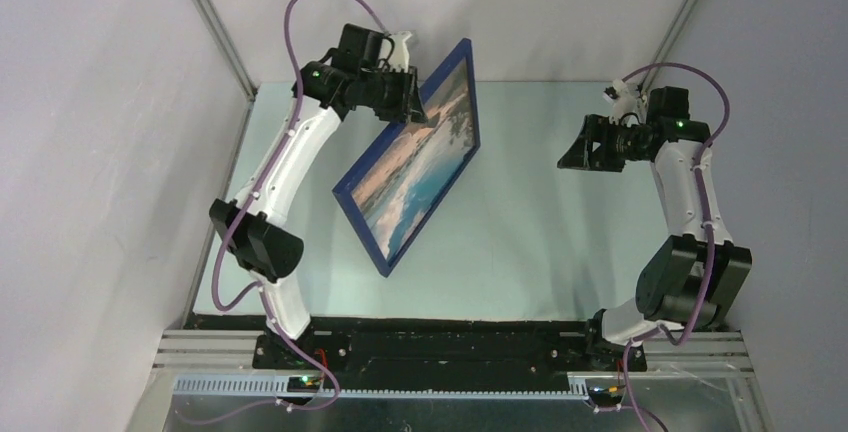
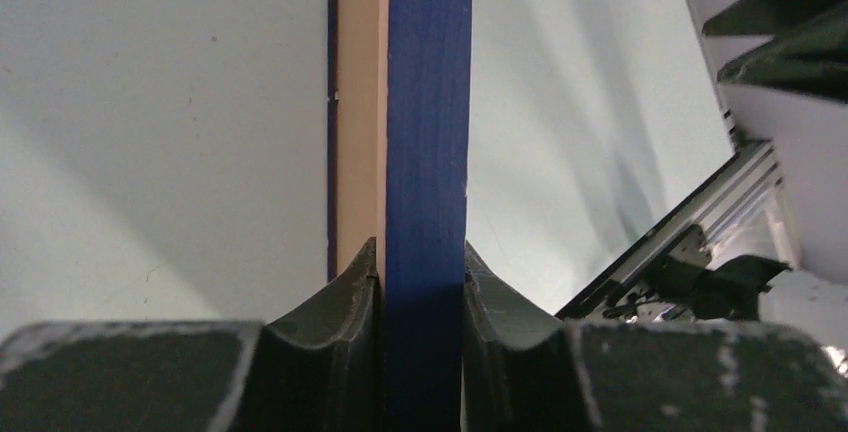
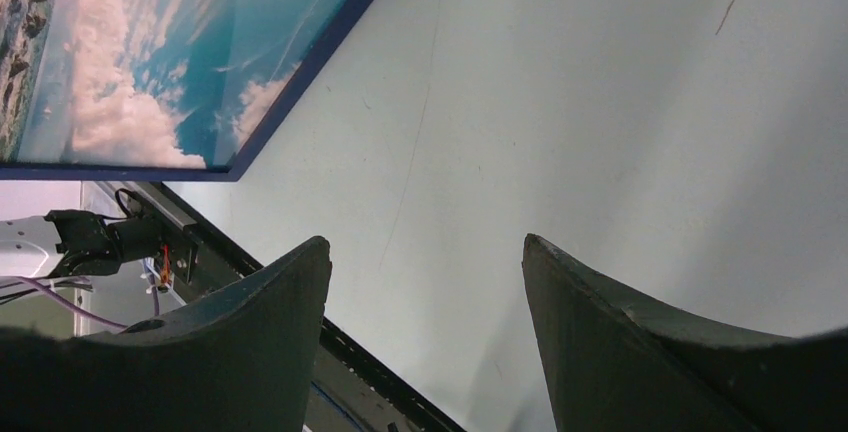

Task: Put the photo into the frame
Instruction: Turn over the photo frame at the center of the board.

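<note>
The frame [image 1: 360, 235] has a dark blue border and stands tilted on edge over the left half of the table. The photo [image 1: 420, 157], a beach with blue sky and clouds, shows through its front and faces right. My left gripper [image 1: 405, 102] is shut on the frame's upper edge. In the left wrist view its fingers [image 2: 355, 292] clamp the blue edge [image 2: 428, 102], with the light brown back [image 2: 360, 102] to the left. My right gripper [image 1: 570, 157] hangs open and empty to the right, well apart from the frame. In the right wrist view, the photo [image 3: 150, 52] lies beyond the open gripper [image 3: 425, 242].
The pale table [image 1: 560, 242] spreads between the two arms. A black rail [image 1: 450, 327] runs along its near edge by the arm bases. Grey walls and metal posts close in the left, back and right sides.
</note>
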You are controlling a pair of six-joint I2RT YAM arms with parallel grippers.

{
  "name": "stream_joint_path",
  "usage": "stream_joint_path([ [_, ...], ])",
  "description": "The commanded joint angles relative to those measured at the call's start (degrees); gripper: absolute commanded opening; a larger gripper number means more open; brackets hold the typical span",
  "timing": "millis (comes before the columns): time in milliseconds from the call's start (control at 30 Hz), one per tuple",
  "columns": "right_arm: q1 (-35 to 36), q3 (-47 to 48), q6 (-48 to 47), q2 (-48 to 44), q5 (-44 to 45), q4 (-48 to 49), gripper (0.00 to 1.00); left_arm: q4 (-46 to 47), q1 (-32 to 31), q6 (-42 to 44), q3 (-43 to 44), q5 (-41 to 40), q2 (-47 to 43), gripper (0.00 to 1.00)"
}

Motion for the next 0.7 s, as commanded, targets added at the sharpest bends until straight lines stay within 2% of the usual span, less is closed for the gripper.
stream_joint_path([
  [0, 1.3, -0.3, 1.1, 1.0, 0.6, 2.7, 0.74, 11.3, 3.9, -9.4, -1.6, 8.9, -1.6, 0.0],
  [200, 3.3, -0.9, 1.5, 2.8, 1.7, 3.8, 0.74, 14.5, 8.5, -13.4, -5.8, 13.6, -0.7, 0.0],
  [567, 5.9, -3.4, 2.9, 5.6, 2.2, 9.2, 0.75, 18.9, 16.1, -15.7, -15.9, 16.4, -1.5, 0.0],
  [667, 6.7, -5.7, 4.5, 6.2, 1.2, 12.6, 0.75, 20.7, 17.3, -15.8, -19.9, 16.9, -2.3, 0.06],
])
